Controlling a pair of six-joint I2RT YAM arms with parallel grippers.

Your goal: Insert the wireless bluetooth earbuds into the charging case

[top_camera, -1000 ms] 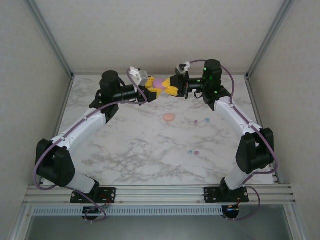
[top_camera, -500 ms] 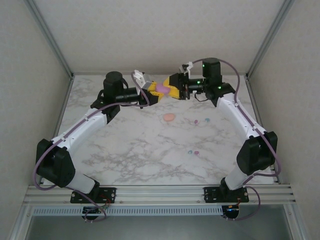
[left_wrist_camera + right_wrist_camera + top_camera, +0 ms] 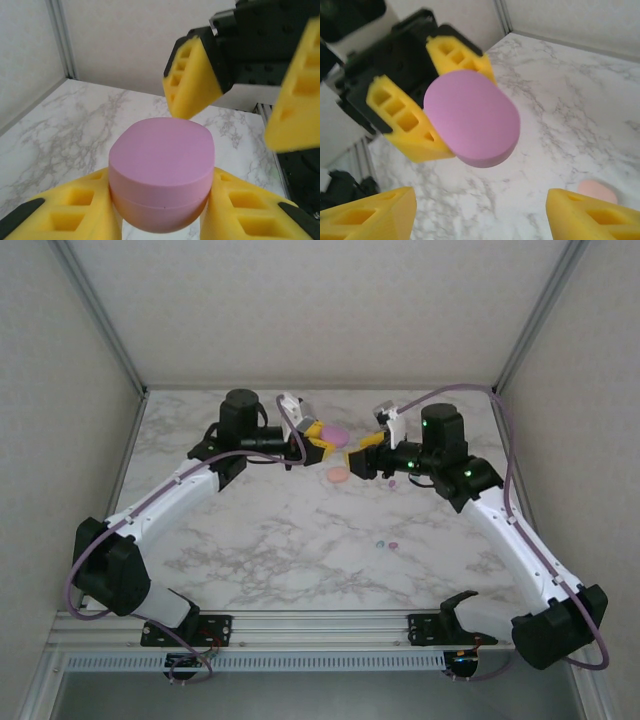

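The pink charging case (image 3: 161,175) looks like smooth, hard plastic. I'd guess it's light and a bit slippery, so it's best held by the flat sides below the seam, leaving the lid free. The left gripper (image 3: 320,436) has it just like that, clamped on the lower half at upper centre of the top view, lid shut. The earbuds (image 3: 387,543) lie loose on the marble table (image 3: 250,540), right of centre. They're tiny and probably roll, so they'll need a fingertip pinch. A peach oval case (image 3: 338,476) sits below the held one.

Half a second ago the right gripper (image 3: 355,462) was up against the case. Now it's backed off down-right, fingers spread wide and holding nothing.
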